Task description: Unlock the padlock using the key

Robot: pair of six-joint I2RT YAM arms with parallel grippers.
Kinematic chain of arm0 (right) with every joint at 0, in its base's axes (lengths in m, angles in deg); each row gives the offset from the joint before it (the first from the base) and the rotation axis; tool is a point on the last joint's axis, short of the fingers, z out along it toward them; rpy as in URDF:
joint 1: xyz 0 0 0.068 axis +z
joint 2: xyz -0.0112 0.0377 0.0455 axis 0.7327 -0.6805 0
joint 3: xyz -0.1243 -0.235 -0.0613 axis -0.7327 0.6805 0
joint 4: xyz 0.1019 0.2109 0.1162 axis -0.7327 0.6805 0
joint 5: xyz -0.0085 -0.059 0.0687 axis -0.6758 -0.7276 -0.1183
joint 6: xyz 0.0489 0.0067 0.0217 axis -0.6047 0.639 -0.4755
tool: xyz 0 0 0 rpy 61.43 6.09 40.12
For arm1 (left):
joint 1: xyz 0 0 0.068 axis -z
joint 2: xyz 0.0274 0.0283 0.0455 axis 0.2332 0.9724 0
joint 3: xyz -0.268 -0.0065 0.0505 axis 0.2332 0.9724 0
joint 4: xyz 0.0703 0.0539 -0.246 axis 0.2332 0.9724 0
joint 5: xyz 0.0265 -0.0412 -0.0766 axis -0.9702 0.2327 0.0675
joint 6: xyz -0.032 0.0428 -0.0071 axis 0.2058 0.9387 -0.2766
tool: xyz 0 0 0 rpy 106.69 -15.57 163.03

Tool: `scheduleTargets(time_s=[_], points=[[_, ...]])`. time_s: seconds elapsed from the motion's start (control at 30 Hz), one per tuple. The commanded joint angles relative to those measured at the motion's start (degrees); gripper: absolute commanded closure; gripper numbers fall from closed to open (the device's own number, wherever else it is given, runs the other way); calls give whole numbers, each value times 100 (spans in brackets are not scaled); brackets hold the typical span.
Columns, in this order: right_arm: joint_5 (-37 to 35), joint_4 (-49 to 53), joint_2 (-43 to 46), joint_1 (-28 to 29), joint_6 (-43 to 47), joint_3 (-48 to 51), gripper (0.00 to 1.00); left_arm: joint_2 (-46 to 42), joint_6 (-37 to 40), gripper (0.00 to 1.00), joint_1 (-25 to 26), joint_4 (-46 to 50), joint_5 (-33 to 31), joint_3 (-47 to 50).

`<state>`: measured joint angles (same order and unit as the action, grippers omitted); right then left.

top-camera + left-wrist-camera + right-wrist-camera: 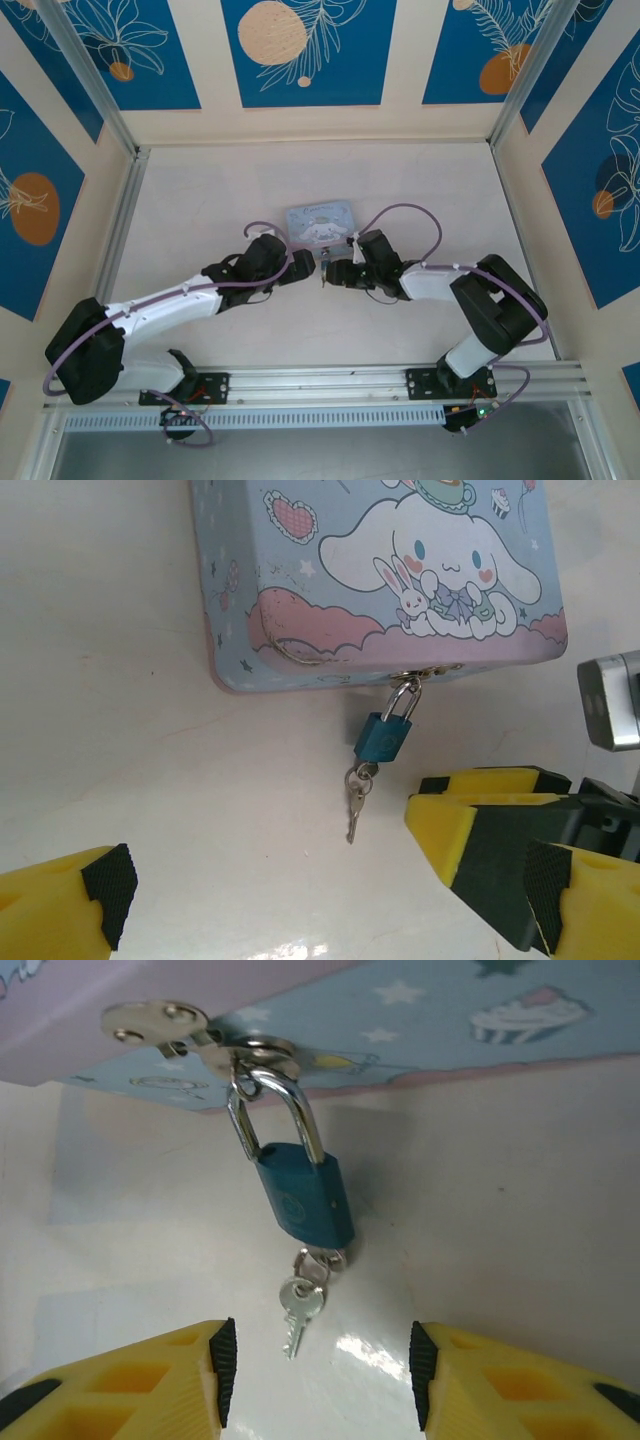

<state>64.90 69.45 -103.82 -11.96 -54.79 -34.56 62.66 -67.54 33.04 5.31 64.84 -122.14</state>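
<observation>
Centrally in the right wrist view, the padlock (300, 1195) is hung from the tin (450, 1020), the key (297, 1312) is framed untouched below it by the parted jaws of the right gripper (315, 1375), and the left gripper (325, 905) is held wide open.

Bright, even overhead light here, shadows soft beneath the tin (300, 630). Glare flares on the table (365, 1355) at the near edge. Padlock (305, 1195) crisp; the close foreground goes slightly soft.

A pastel-blue cartoon-dog tin (320, 221) lies flat on the white table (200, 200).
</observation>
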Motion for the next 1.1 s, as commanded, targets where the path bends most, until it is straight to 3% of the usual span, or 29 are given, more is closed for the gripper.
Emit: scheduleTargets(time_s=[0.0, 0.4, 0.7, 0.87, 0.97, 1.07], points=[[-199, 56, -207, 57, 217, -271, 50, 28, 3, 0, -64, 16, 42, -122], [-432, 180, -801, 145, 271, -684, 55, 9, -33, 0, -134, -43, 133, -78], [-575, 262, -800, 176, 291, -612, 81, -7, -28, 0, -194, -59, 176, -83], [-609, 381, -662, 157, 394, -585, 87, 51, 35, 0, -207, -34, 198, -179], [-594, 454, -525, 128, 451, -546, 87, 96, 110, 0, -210, 51, 178, -266], [-572, 552, -383, 80, 478, -512, 79, 133, 227, 0, -221, 181, 137, -388]])
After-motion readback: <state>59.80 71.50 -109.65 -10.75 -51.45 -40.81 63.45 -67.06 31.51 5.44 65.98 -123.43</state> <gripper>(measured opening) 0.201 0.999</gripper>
